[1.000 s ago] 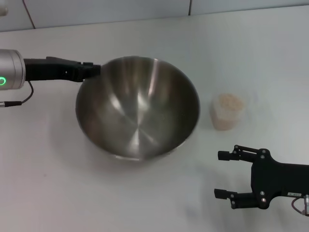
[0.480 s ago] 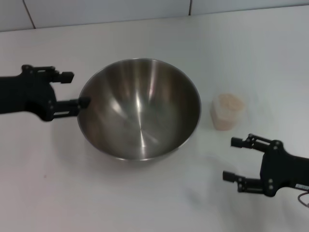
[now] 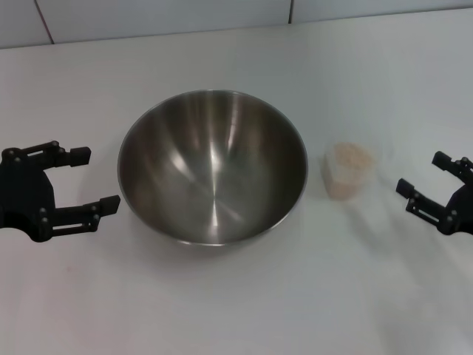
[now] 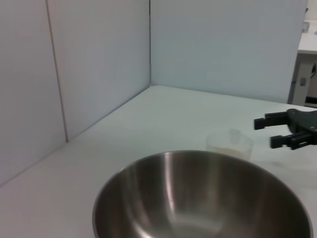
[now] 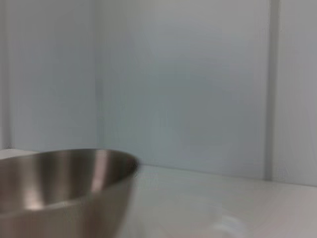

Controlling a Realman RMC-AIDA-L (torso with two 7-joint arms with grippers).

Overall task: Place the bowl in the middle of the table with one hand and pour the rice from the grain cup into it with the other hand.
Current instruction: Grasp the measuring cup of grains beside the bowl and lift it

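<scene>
The steel bowl stands upright on the white table, near its middle. It also shows in the left wrist view and the right wrist view. The grain cup, full of pale rice, stands upright just right of the bowl; it shows faintly in the left wrist view. My left gripper is open and empty, just left of the bowl and apart from it. My right gripper is open and empty, right of the cup, and shows in the left wrist view.
A tiled wall runs along the table's far edge. Bare tabletop lies in front of the bowl and behind it.
My left gripper let go of the bowl's rim and drew back to the left and nearer. The bowl settled upright. My right gripper moved right and farther back, level with the cup.
</scene>
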